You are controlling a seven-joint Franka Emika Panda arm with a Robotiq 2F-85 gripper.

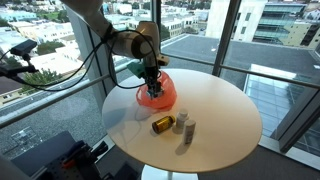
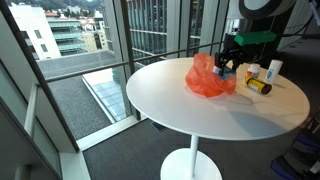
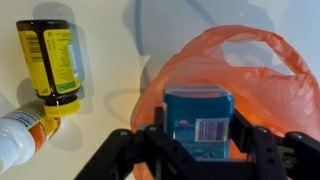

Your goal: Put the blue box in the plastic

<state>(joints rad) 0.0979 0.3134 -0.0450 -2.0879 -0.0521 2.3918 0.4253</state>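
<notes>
In the wrist view my gripper (image 3: 198,128) is shut on the blue box (image 3: 198,118), which has a white barcode label, and holds it just above the orange plastic bag (image 3: 270,80). The bag lies crumpled on the round white table. In both exterior views the gripper (image 1: 152,82) (image 2: 226,62) hangs over the bag (image 1: 160,95) (image 2: 208,80). The box shows as a small blue spot between the fingers (image 2: 225,70).
A dark amber bottle with a yellow label (image 3: 55,55) (image 1: 161,125) lies beside the bag. A white bottle (image 3: 22,135) (image 1: 183,123) stands next to it, and another small bottle (image 1: 190,128) stands close by. Glass walls surround the table (image 1: 220,110).
</notes>
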